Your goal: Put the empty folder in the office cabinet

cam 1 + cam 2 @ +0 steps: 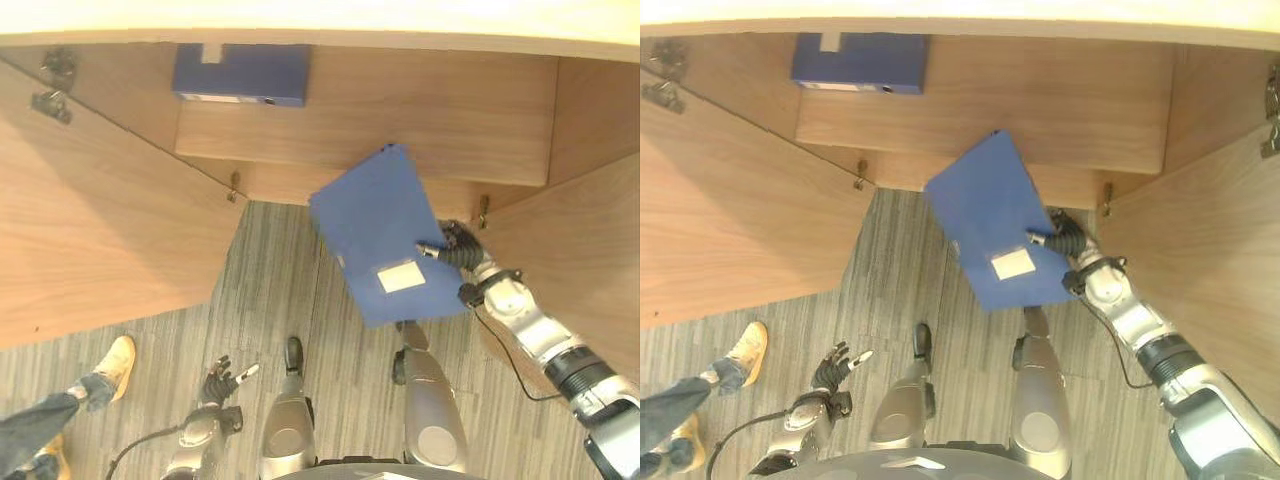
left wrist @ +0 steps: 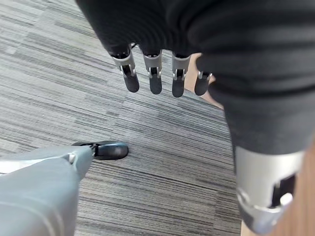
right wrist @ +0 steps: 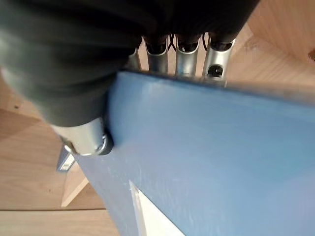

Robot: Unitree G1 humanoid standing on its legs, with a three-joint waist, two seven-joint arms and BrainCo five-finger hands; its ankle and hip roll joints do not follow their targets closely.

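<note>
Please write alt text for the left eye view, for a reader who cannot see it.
The right hand holds a blue folder at the open wooden cabinet, where another blue folder lies. The left hand hangs open above grey carpet, beside a person's shoe.

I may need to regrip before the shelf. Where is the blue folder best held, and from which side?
Probably where the right hand pinches it now: the folder edge on the robot's right, thumb on the labelled face, fingers behind. It is flat, thin and tilted, its far corner pointing into the cabinet, so a side-edge grip leaves that end free. The left hand hangs open.
</note>
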